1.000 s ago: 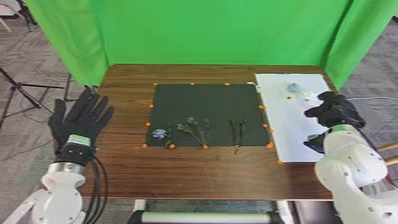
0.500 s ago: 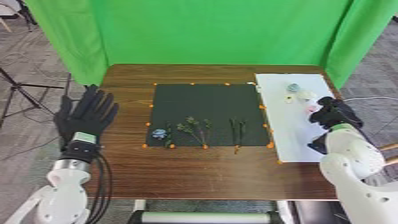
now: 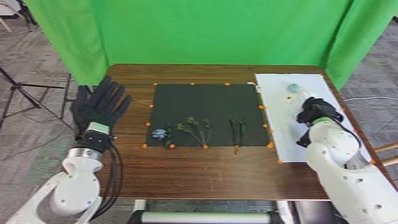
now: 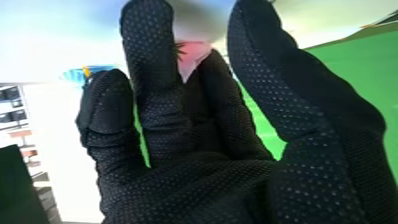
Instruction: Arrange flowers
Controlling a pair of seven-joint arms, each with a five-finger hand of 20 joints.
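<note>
In the head view my right hand (image 3: 317,111) is over the white board (image 3: 282,142), close to a pale flower (image 3: 303,94); a light-blue flower (image 3: 293,88) lies farther back. The right wrist view shows my right hand (image 4: 195,175) with long, relaxed fingers, a pink flower (image 4: 193,56) partly hidden behind them and a blue flower (image 4: 78,75) beyond. My left hand (image 3: 96,111) stays open left of the black mat (image 3: 200,97). On the mat's near part lie a blue flower (image 3: 159,133), leafy green sprigs (image 3: 193,128) and slim green stems (image 3: 237,131).
Orange markers (image 3: 205,146) line the mat's edges on the brown table (image 3: 195,175). A green curtain (image 3: 213,35) hangs behind the far edge. The white board's long right side runs near the table's right edge.
My right hand has moved down over the white board, covering the pink flower in the head view. My left hand has shifted right and slightly forward. The flowers on the mat have not moved.
</note>
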